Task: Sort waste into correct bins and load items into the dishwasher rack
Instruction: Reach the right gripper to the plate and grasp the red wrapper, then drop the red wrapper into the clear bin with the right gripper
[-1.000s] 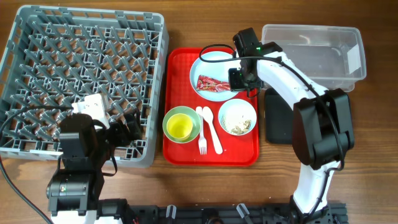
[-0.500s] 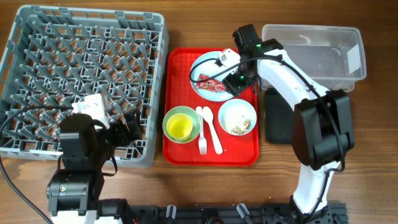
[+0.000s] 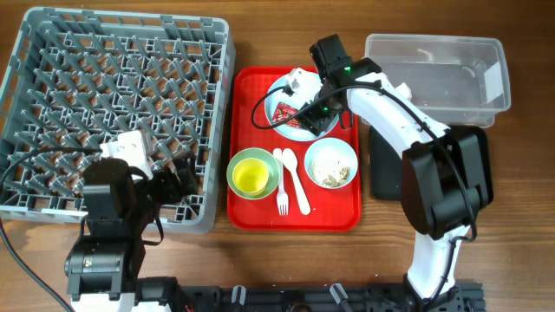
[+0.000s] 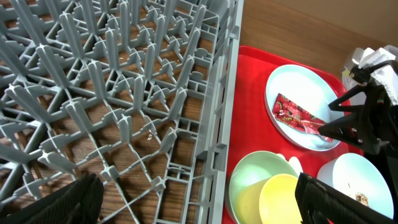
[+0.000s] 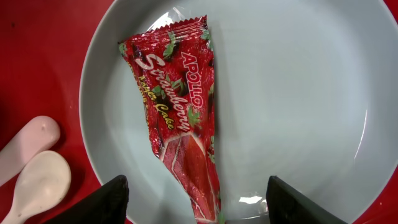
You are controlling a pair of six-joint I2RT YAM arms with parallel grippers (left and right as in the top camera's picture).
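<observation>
Wooden table [image 3: 520, 217], viewed from above. Dishwasher rack [image 3: 221, 130] noted at left, with red tray [image 3: 251, 87] just beside it. Snack wrapper [image 5: 180, 118] seen lying flat on pale-blue plate [image 5: 298, 93] at the tray's far end. Right gripper [image 5: 196, 208] held over the wrapper's lower end, fingers spread wide to either side; contact cannot be judged. Bowl [image 3: 331, 163] with scraps, cup [image 3: 253, 173], fork [image 3: 283, 195] and spoon [image 3: 297, 186] observed on the tray. Clear tub [image 3: 434, 69] and black tray [image 3: 386, 165] placed at right. Left gripper [image 4: 199, 202] held over the rack, jaws apart, nothing gripped.
</observation>
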